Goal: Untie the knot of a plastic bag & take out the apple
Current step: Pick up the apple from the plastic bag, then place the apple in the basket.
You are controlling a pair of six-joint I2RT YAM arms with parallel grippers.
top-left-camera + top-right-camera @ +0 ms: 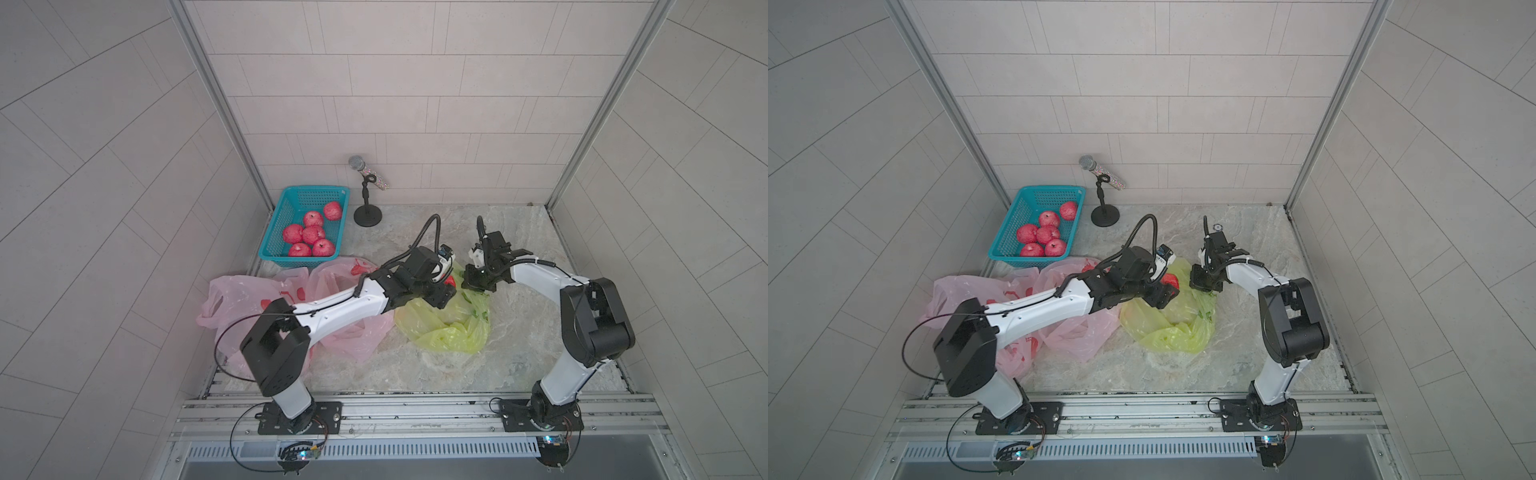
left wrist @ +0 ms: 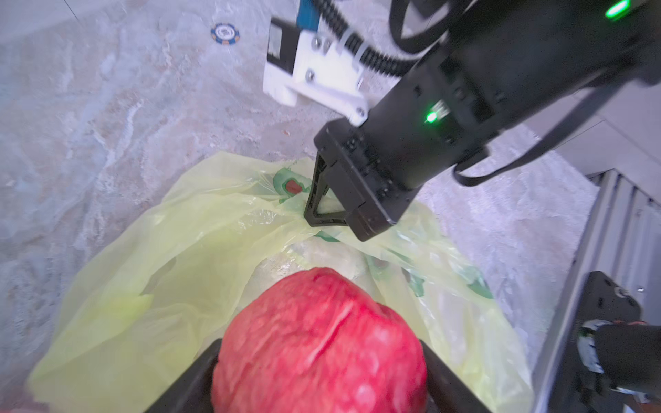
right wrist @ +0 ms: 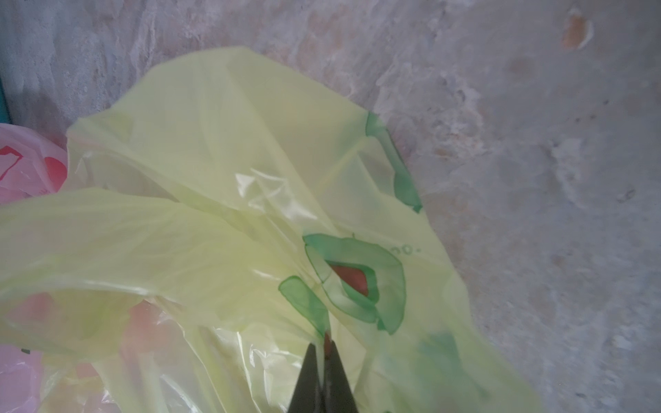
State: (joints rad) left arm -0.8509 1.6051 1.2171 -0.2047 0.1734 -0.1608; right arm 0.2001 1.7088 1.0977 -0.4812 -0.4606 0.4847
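Gripping a round, mottled red apple [image 2: 322, 336] right under the left wrist camera, with the left gripper [image 2: 320, 379] spread wide and black fingers pressing on the fruit's two sides. Holding it bare of film, just above the crumpled, translucent yellow-green plastic bag [image 1: 449, 332], with handles lying loose rather than knotted, as far as can be told. Pinching a gathered fold of that bag beside its green print with the right gripper [image 3: 323, 357], fingers together on the film, pinning the bag over the marbled grey tabletop [image 1: 415, 365].

Judging the apple firm, rounded and fairly weighty, probably slick-skinned: taking it across the widest part, as here, looking soundest, and squeezing no harder than needed, to spare it bruising. Judging the bag light, limp and slippery, prone to clinging and riding up with the fruit; holding bunched film rather than a single layer seeming wiser.

Standing well apart at the far left corner: a teal perforated plastic basket [image 1: 316, 189] carrying more red fruit [image 1: 312, 235], with pink plastic bags [image 1: 249, 291] lying just in front.
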